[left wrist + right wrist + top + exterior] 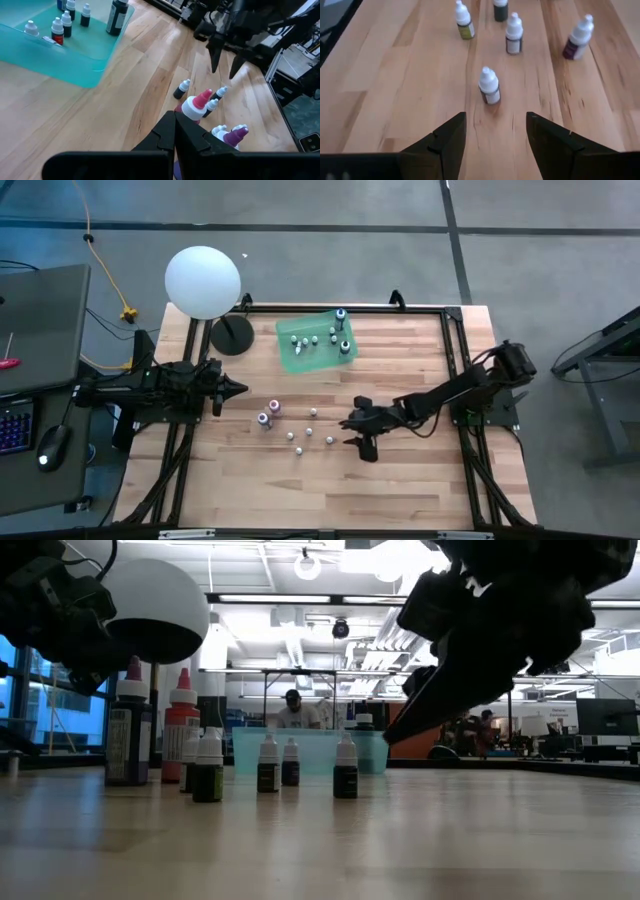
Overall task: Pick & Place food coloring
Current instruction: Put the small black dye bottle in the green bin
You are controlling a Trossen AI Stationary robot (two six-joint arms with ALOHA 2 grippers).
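Observation:
Several small food coloring bottles stand upright on their bases on the wooden table, among them a white-capped one (489, 86) (330, 440) straight ahead of my right gripper (496, 119) (347, 432). That gripper is open and low over the table; the bottle stands just beyond its fingertips, untouched. More white-capped bottles (514, 34) and a purple one (577, 37) stand farther off. Other bottles stand in the green tray (290, 360) at the far middle. My left gripper (238, 390) (175, 120) waits shut at the table's left, above the table top.
A big white globe (203, 280) on a black round foot (232, 335) stands at the far left corner. A dark frame (455, 340) runs along the table's edges. A keyboard and a mouse (52, 445) lie on a desk left of the table. Bare wood lies toward the near edge.

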